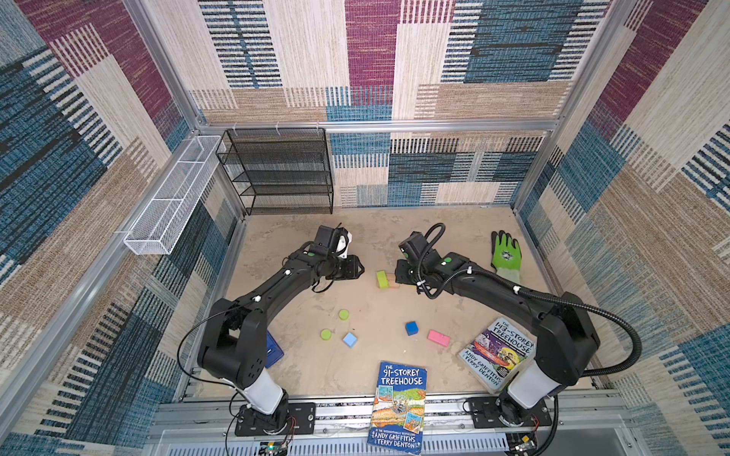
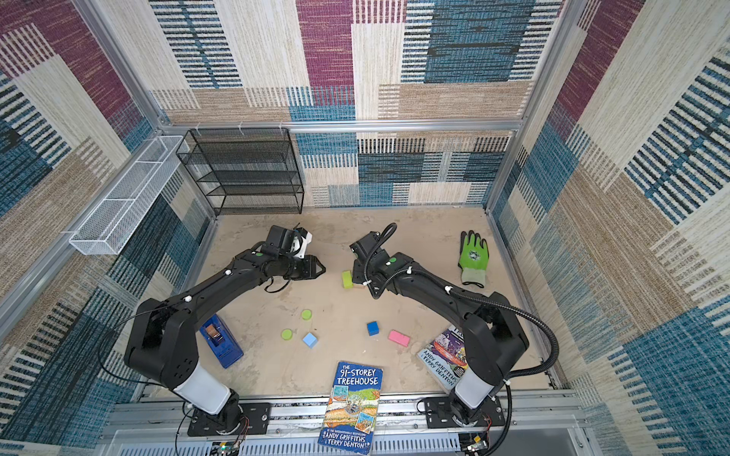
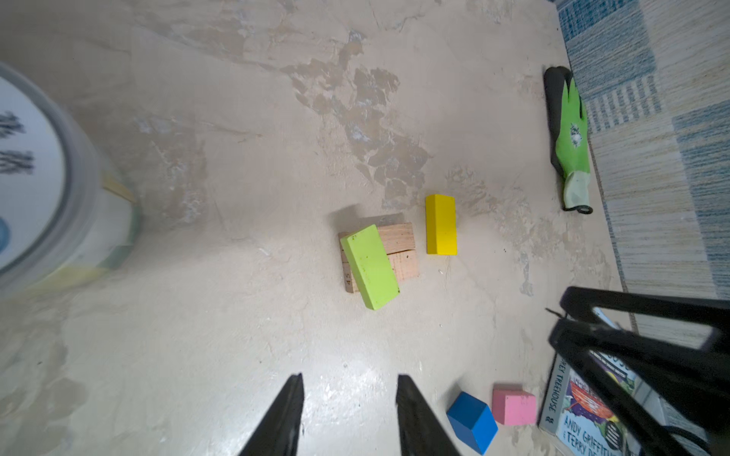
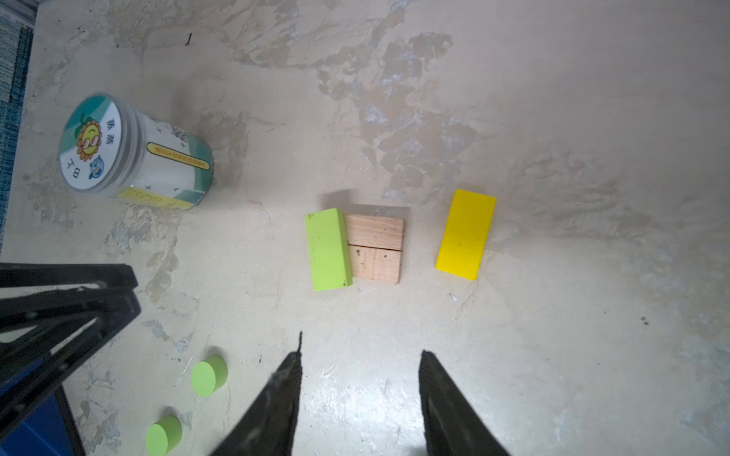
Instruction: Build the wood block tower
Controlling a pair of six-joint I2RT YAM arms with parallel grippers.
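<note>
Two tan bars (image 4: 375, 248) lie side by side on the floor, and a lime oblong (image 4: 328, 248) rests across one end of them; this low stack (image 1: 385, 279) sits between the two grippers. A yellow oblong (image 4: 466, 235) lies flat close beside it. Nearer the front lie two lime round pieces (image 1: 343, 314), a light-blue cube (image 1: 350, 339), a dark-blue cube (image 1: 411, 328) and a pink oblong (image 1: 438, 338). My left gripper (image 3: 349, 379) hovers open and empty left of the stack. My right gripper (image 4: 361, 355) is open and empty on its right.
A round tin (image 4: 130, 150) stands by the left gripper. A green glove (image 1: 505, 254) lies at the back right. Two books (image 1: 399, 406) (image 1: 497, 355) lie at the front, a blue tape dispenser (image 2: 221, 343) at the left, and a black mesh shelf (image 1: 280, 173) at the back.
</note>
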